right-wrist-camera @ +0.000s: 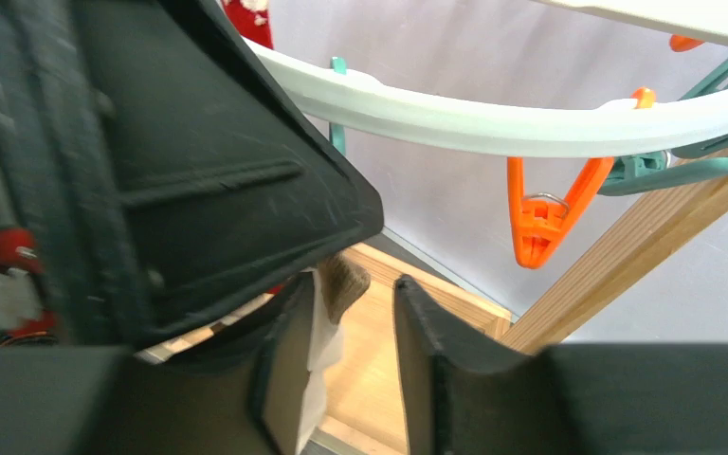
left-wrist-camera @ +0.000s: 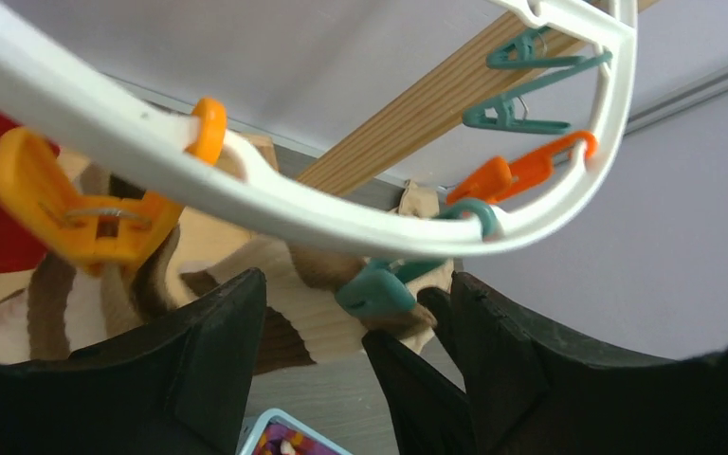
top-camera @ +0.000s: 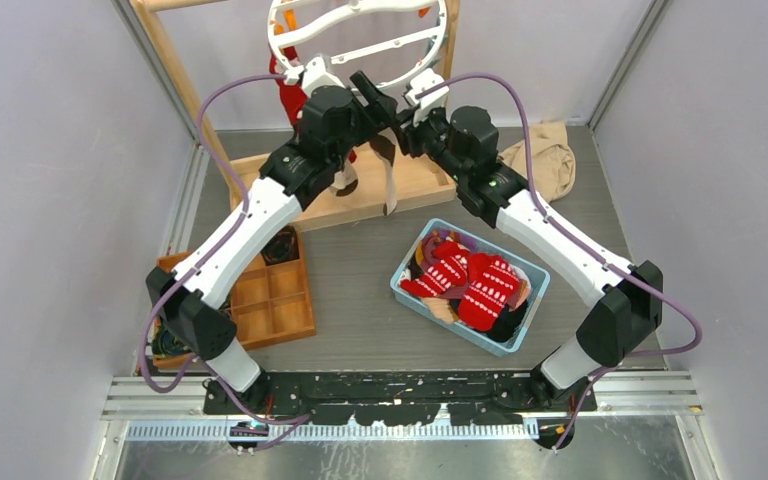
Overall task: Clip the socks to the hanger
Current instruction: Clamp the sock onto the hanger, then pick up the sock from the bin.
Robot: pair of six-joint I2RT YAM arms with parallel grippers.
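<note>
The top view shows the blue bin (top-camera: 532, 308) of red patterned socks (top-camera: 470, 280) right of the worktop's centre, and the white ring hanger (top-camera: 360, 40) over the far edge. The left wrist view shows the smooth plastic ring up close. A ribbed striped sock (left-wrist-camera: 284, 313) hangs below its orange clip (left-wrist-camera: 85, 218) and teal clip (left-wrist-camera: 379, 289), and the left end effector (left-wrist-camera: 353, 284) gapes wide. The right end effector (right-wrist-camera: 351, 303) stands parted, with the striped sock's end loose in the gap.
</note>
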